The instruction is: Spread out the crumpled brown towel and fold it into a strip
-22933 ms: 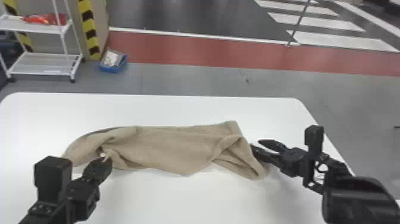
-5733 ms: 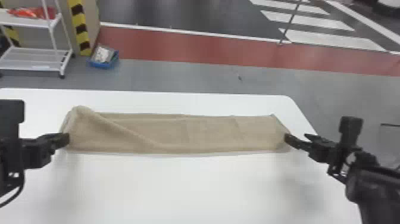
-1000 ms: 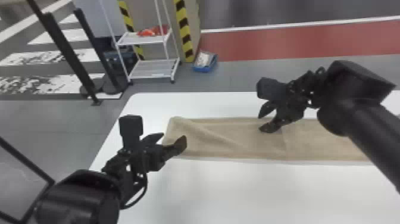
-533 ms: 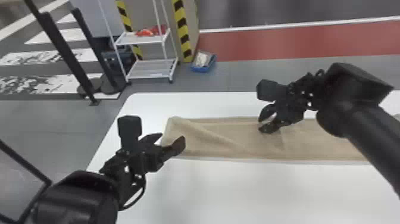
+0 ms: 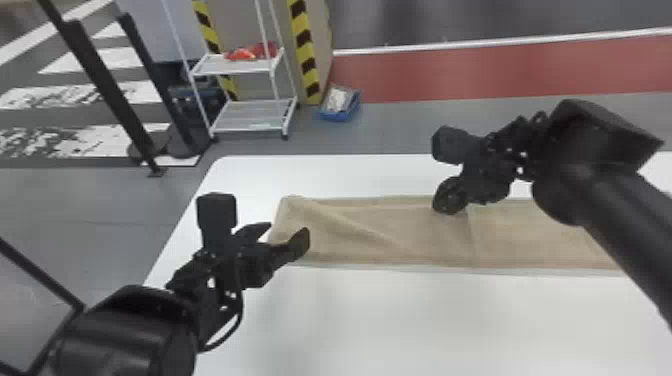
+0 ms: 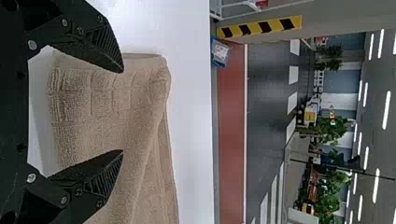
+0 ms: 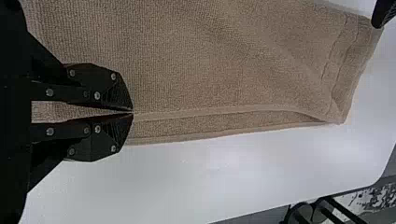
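Brown towel in long strip, left to right; left gripper wide open, empty, at left end; right gripper closed, apparently pinching far edge; 1 slow, level tug should flatten diagonal crease.

Brown towel: soft, textured cloth, lying flat as long layered strip, stretched sideways across white surface. Diagonal ridge running from far left corner toward near long edge; faint crosswise crease farther right; woven bands at left end.
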